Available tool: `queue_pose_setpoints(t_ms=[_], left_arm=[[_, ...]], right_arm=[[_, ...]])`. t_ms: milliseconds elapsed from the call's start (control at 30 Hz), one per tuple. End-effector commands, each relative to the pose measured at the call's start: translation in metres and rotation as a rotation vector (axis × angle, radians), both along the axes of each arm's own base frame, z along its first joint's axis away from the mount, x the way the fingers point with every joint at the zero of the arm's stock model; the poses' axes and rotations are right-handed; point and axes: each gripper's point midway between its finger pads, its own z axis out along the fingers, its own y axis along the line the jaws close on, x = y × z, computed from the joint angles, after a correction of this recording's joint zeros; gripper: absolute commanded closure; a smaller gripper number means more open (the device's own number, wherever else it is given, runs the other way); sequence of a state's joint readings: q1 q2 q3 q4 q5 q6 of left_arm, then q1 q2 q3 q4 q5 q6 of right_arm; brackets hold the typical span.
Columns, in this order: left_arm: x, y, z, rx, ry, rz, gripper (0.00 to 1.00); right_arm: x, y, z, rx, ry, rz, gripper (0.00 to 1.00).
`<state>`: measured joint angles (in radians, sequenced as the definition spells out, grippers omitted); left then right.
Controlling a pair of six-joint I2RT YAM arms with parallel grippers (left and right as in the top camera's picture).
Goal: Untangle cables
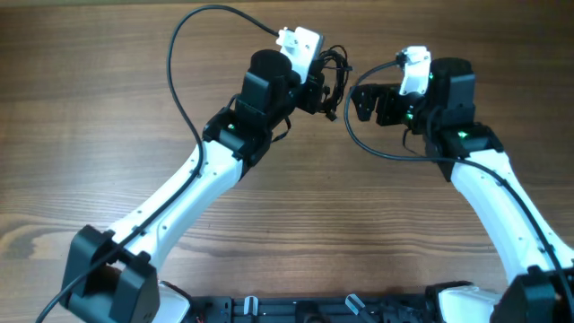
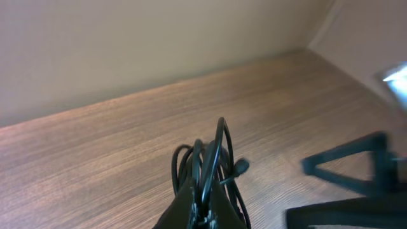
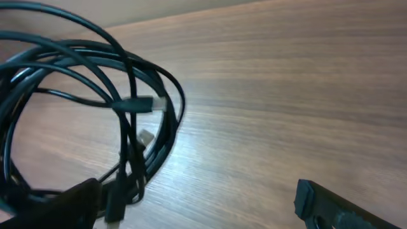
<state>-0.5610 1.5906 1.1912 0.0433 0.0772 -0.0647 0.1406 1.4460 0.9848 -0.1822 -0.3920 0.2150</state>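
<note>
Overhead, the cables (image 1: 334, 79) are a small tight bundle of very thin black cord, at about 12 o'clock on the worktop (image 1: 99, 99). The bundle's long axis runs roughly from 12 to 6 o'clock, and one short end dangles at the 6 o'clock side. The left wrist view sees the coil edge-on. Its narrow glossy loops stand upright, pointing to 12 o'clock, and rise straight out of the left hand (image 1: 320, 90), which is closed on their lower end. The right wrist view sees the same loops nearly face-on, as overlapping round rings. A small plug (image 3: 151, 104) with a pale tip crosses them, pointing toward 3 o'clock.

The right hand (image 1: 363, 103) is at 3 o'clock of the bundle, just beside it. Its dark fingers (image 3: 331, 203) are spread wide, one at each lower corner of its own view. The coil reaches the finger at 7 o'clock (whether it touches cannot be told).

The worktop is matte brown wood grain, with streaks running from 9 to 3 o'clock.
</note>
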Motion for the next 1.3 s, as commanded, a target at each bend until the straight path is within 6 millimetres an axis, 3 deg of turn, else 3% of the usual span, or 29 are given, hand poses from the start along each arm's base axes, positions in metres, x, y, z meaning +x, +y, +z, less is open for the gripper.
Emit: queue_pose_setpoints(t_ms=[0,367,467,533,700,800,967,1267], left_arm=[[-0.006,-0.001,0.028,-0.037,-0.047,-0.029,0.96],[-0.011,-0.006,0.04,-0.089,-0.056,-0.057,0.96],[-0.012,-0.005,0.044,-0.093,-0.064,-0.056,0.96],[-0.013,-0.004,0.05,-0.099,-0.075,-0.056,0.96],[-0.015,0.0,0.059,-0.106,-0.095,-0.044,0.96],[-0.011,0.006,0.058,-0.088,-0.1,-0.008,0.96],[-0.001,0.021,0.057,-0.05,-0.123,0.061,0.96],[0.02,0.098,0.067,-0.026,-0.12,0.234,0.96]], right_arm=[[0.005,0.023,0.006,0.083,-0.02,0.106,0.0],[0.01,0.051,0.0,0.121,-0.024,0.149,0.0],[0.016,0.045,-0.004,0.111,-0.004,0.061,0.01],[0.017,0.043,-0.006,0.105,0.0,0.048,0.15],[0.017,0.041,-0.007,0.093,0.0,0.036,0.69],[0.019,0.036,-0.01,0.075,0.004,0.011,0.94],[0.022,0.019,-0.021,0.026,0.039,-0.085,0.95],[0.024,-0.036,-0.041,-0.051,0.115,-0.255,0.96]])
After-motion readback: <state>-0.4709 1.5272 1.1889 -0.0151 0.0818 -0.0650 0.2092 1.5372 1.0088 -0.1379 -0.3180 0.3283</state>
